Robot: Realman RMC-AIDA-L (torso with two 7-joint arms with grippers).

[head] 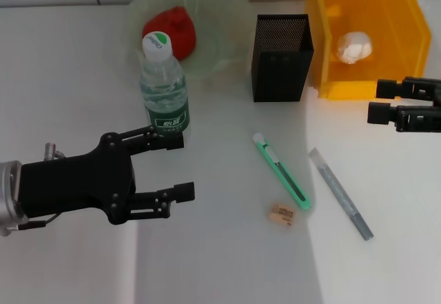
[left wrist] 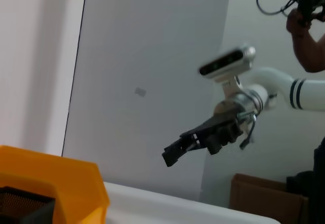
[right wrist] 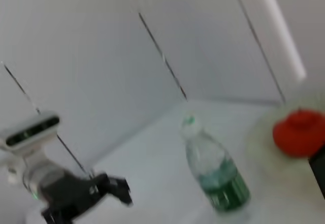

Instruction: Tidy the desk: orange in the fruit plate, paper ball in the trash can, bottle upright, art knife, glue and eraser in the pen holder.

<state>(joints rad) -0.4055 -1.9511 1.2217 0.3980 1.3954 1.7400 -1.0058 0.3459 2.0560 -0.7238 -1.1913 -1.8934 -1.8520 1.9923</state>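
Two grippers in view. Left gripper (head: 172, 167): released, jaws spread, just near of the upright bottle (head: 164, 87), not touching it. Right gripper (head: 383, 100): at the right edge beside the yellow trash can (head: 393, 42); jaws spread. Paper ball (head: 353, 46) inside the can. Orange (head: 172, 31) on the green fruit plate (head: 220, 21), far left. Black mesh pen holder (head: 282, 57) centre. Art knife (head: 281, 171), eraser (head: 281, 214), glue (head: 340, 193) lying on the desk (head: 220, 262), near right.

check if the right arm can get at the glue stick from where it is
Probably yes. The right end effector hovers by the yellow bin, and the glue stick lies flat on open table nearer the robot, apart from the knife, with nothing between.
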